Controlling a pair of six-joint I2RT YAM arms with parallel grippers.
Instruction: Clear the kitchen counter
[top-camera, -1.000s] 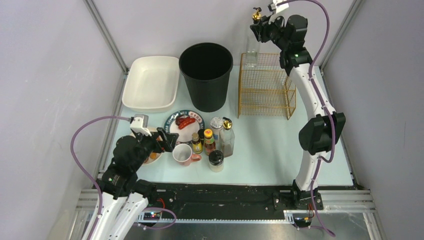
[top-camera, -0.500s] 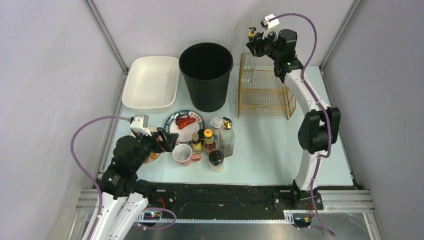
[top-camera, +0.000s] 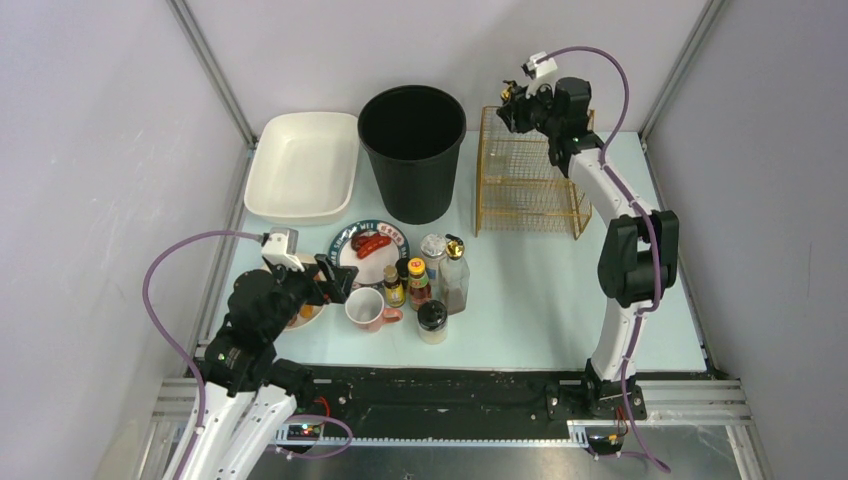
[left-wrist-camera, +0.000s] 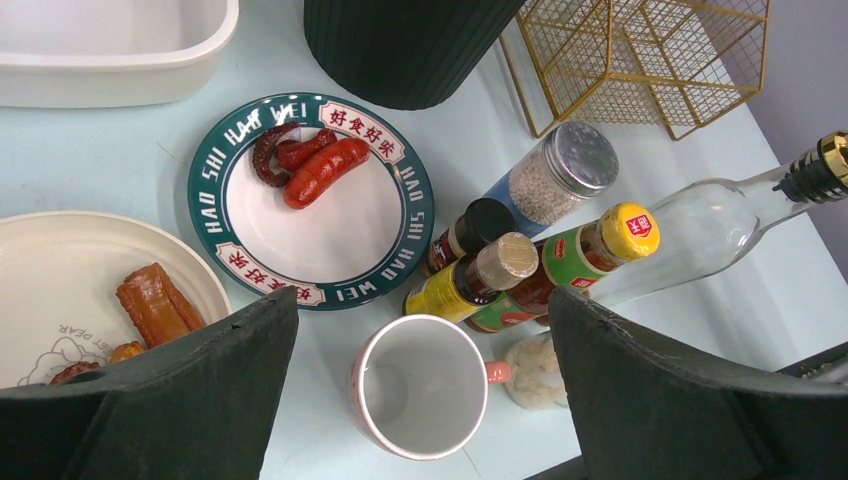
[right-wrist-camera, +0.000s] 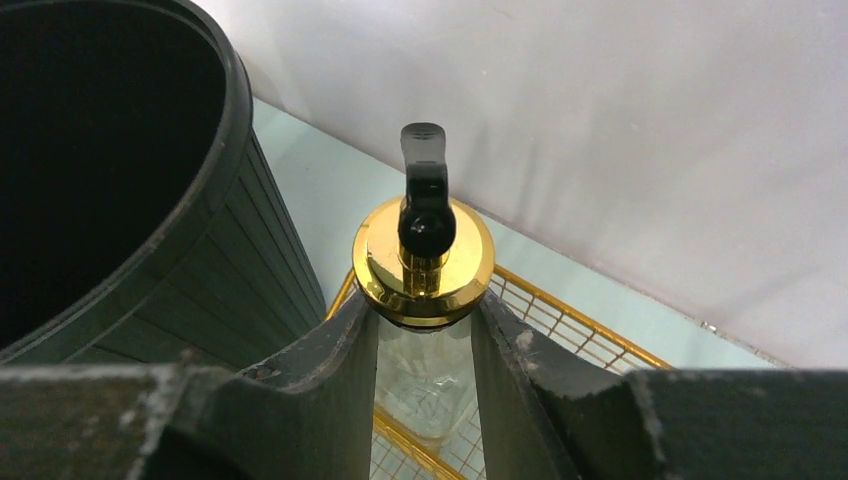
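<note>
**A:** What does the right wrist view show that the top view doesn't?

**B:** The grip. The right fingers (right-wrist-camera: 320, 390) are part closed, pinching a glass bottle (right-wrist-camera: 424, 262) by the neck, just under its gold cap. From above that is too small to tell.

**A:** And the top view?

**B:** The place. The bottle is at the rear left corner of the rack (top-camera: 530, 180), beside the bin (top-camera: 400, 195), with the counter (top-camera: 540, 290) below. I cannot tell whether its base rests inside.

**A:** The left side?

**B:** The left fingers (left-wrist-camera: 150, 400) are spread wide, hold nothing and hang above the counter's near left part. Between them the wrist view shows a mug (left-wrist-camera: 420, 390), a plate (left-wrist-camera: 300, 240) with sausages (left-wrist-camera: 322, 170), and small condiment jars (left-wrist-camera: 500, 270).
</note>
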